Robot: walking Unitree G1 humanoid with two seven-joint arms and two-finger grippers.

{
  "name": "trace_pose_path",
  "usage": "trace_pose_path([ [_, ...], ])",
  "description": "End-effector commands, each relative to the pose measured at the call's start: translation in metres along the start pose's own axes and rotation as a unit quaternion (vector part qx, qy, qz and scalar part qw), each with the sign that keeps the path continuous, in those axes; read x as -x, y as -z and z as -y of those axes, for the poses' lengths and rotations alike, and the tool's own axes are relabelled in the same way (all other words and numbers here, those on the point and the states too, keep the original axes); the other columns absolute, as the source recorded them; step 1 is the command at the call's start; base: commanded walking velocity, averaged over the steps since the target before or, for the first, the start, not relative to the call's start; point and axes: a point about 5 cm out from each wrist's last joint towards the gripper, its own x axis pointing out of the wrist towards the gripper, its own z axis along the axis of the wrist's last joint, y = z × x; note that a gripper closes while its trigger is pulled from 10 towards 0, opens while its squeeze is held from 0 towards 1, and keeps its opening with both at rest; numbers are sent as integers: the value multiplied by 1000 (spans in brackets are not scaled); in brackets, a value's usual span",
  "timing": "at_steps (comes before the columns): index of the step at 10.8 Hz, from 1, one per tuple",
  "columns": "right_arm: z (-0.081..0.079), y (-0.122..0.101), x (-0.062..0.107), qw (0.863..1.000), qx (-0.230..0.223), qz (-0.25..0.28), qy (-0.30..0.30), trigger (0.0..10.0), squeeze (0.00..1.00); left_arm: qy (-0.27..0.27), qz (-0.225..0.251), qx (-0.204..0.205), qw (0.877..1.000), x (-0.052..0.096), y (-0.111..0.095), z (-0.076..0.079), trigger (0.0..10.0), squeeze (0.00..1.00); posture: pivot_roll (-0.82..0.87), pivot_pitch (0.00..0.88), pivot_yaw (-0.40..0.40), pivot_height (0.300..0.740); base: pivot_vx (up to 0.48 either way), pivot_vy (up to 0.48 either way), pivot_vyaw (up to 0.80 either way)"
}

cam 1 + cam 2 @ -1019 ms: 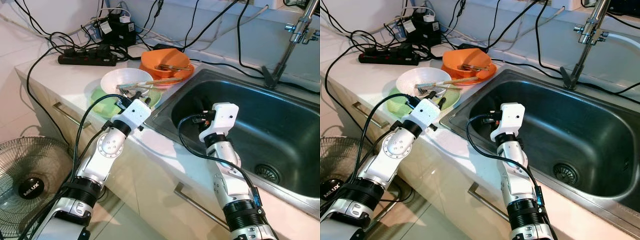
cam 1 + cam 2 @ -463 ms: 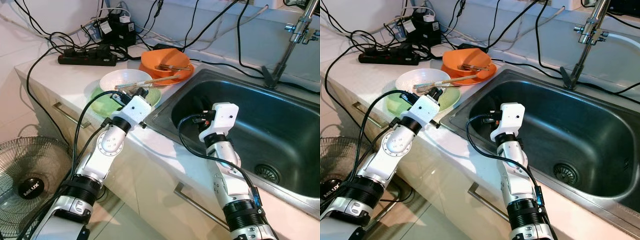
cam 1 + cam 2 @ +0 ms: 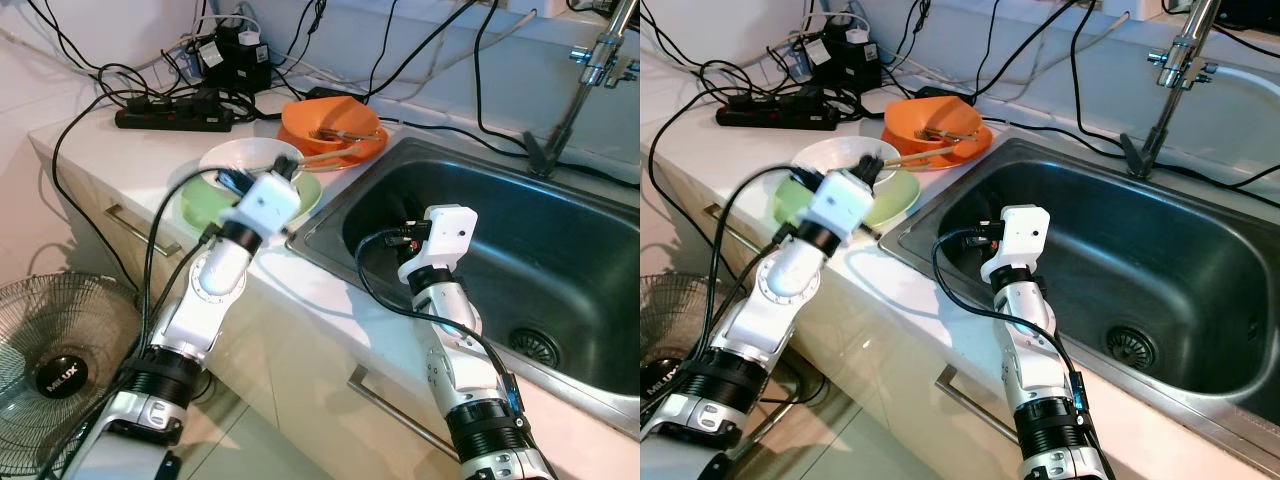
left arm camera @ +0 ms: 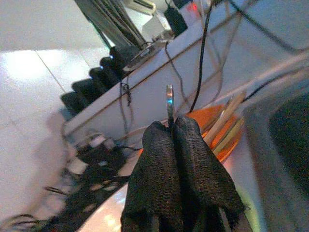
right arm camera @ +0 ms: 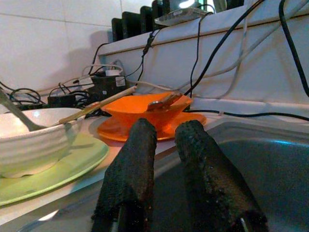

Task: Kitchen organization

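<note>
A white bowl (image 3: 245, 155) stands on a green plate (image 3: 198, 207) on the counter. Wooden chopsticks (image 3: 335, 155) reach from the bowl toward an orange bowl (image 3: 330, 120) that sits on an orange plate (image 3: 350, 152). My left gripper (image 3: 284, 170) hovers over the white bowl's near rim. In the left wrist view its fingers (image 4: 164, 159) are shut on a thin metal utensil (image 4: 169, 100). My right gripper (image 5: 164, 159) hangs above the sink (image 3: 560, 250), by its left wall, open by a narrow gap with nothing in it. A spoon handle (image 5: 14, 112) leans in the white bowl.
A black power strip (image 3: 175, 118) and tangled cables (image 3: 230, 50) crowd the back of the counter. The faucet (image 3: 580, 80) rises behind the sink, with the drain (image 3: 535, 345) at its bottom. A floor fan (image 3: 60, 350) stands beside the cabinet.
My left gripper has risen by the white bowl's near rim, carrying the thin utensil up. The right arm has not moved.
</note>
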Motion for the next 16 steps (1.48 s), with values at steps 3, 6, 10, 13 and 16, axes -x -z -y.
trace_pose_path([
  [3,0,2,-1,1000,-1,-2,2,10000,0,9,20,95,995,-2,-17,-15,10000,0,173,0,13,740,0,0,0],
  [6,0,2,-1,1000,-2,-4,-1,10000,0,31,73,187,979,-5,-47,-30,10000,0,181,0,8,740,0,0,0],
  [10,0,2,-2,1000,-4,-3,-4,10000,16,55,138,301,942,-10,-84,-26,10000,0,178,0,7,740,0,0,0],
  [13,7,-3,-4,1000,-2,7,-23,10000,1000,73,118,306,942,-11,-80,-13,10000,0,169,0,12,740,0,0,0],
  [16,32,-17,-7,998,31,20,-56,10000,1000,83,94,310,942,-9,-72,0,10000,0,167,0,13,740,0,0,0],
])
